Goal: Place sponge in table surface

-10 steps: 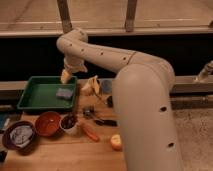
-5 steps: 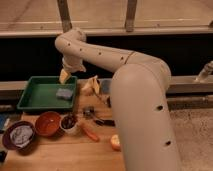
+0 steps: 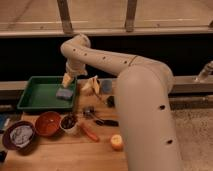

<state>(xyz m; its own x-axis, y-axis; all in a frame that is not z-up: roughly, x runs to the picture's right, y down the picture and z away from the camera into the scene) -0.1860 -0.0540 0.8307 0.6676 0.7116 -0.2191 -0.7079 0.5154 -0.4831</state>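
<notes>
The grey-blue sponge (image 3: 65, 93) lies flat in the green tray (image 3: 37, 86), close to the tray's right edge, at the back left of the counter (image 3: 70, 156). The hand (image 3: 67, 79) hangs well above it, released and holding nothing. The sponge looks light, soft and squashy, neither fragile nor slippery, so a low pinch across its shorter sides should hold it for the lift onto bare wood.
</notes>
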